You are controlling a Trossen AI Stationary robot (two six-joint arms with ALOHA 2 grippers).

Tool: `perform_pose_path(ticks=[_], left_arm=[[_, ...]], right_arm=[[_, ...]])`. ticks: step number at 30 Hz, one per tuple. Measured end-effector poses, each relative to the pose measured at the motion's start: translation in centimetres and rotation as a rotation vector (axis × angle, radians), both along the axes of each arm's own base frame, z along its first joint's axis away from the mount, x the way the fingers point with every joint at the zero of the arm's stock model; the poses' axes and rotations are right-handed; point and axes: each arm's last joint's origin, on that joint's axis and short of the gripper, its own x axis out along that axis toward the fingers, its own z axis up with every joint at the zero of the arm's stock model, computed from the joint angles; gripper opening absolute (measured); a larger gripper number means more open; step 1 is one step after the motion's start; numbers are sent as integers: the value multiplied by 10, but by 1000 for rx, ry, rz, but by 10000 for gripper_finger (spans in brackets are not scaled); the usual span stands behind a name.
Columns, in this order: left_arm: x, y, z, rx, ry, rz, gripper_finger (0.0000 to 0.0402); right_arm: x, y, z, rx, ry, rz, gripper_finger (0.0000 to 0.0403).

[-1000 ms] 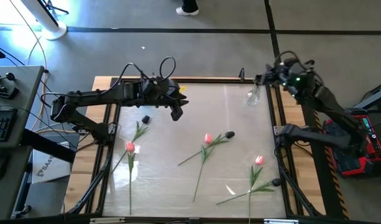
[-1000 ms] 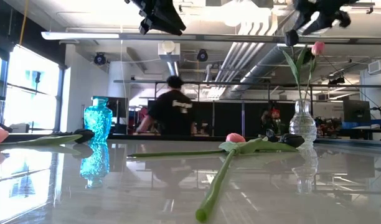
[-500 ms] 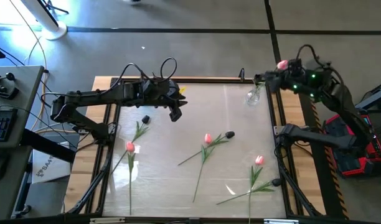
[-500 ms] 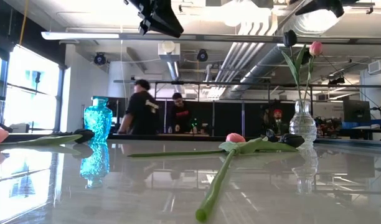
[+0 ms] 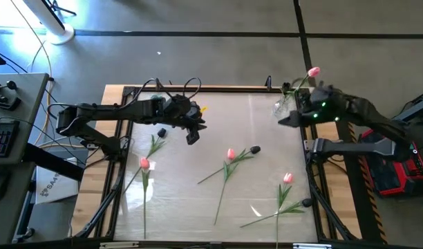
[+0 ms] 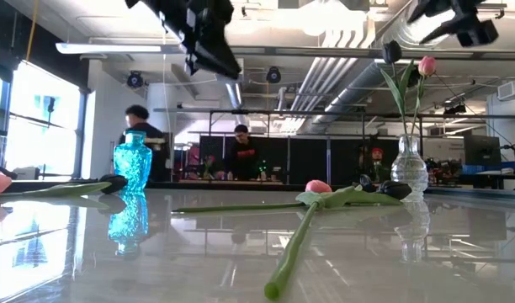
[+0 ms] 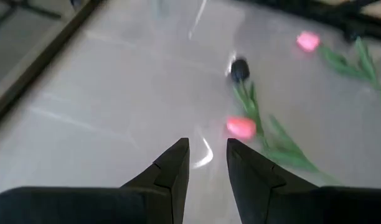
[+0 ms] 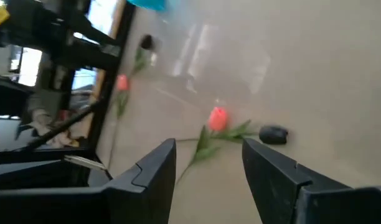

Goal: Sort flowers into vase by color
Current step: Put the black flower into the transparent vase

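Left tool point(image 5: 192, 133) hangs empty above the surface point(image 5: 198, 207), fingers a narrow gap apart, nothing between them; it looks down toward the pink and dark tulips point(image 7: 242, 127) lying mid-surface, likely lining up a pick. Right tool point(image 5: 284, 121) also empty, fingers spread, just beside the clear vase point(image 6: 408, 168) at the far right corner, which holds a pink tulip point(image 6: 427, 65) and a dark bud point(image 6: 392, 52) upright. Blue vase point(image 6: 132, 162) stands far left with no flower showing. Other tulips lie flat, spread apart: pink one near left point(image 5: 144, 164), pink one near right point(image 5: 287, 178).
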Motion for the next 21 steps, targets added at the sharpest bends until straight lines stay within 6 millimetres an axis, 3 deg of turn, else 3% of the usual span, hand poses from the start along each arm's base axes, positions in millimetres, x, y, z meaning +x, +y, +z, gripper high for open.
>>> perform_pose_path(ticks=[13,21], left_arm=[[-12,-18,-43,-54,162,-99,94],[-13,-25,-52,-20,169,-145,94]], right_arm=[[65,50,-82,214,51,-1,172],[99,77,-120,275,106,-103,172]])
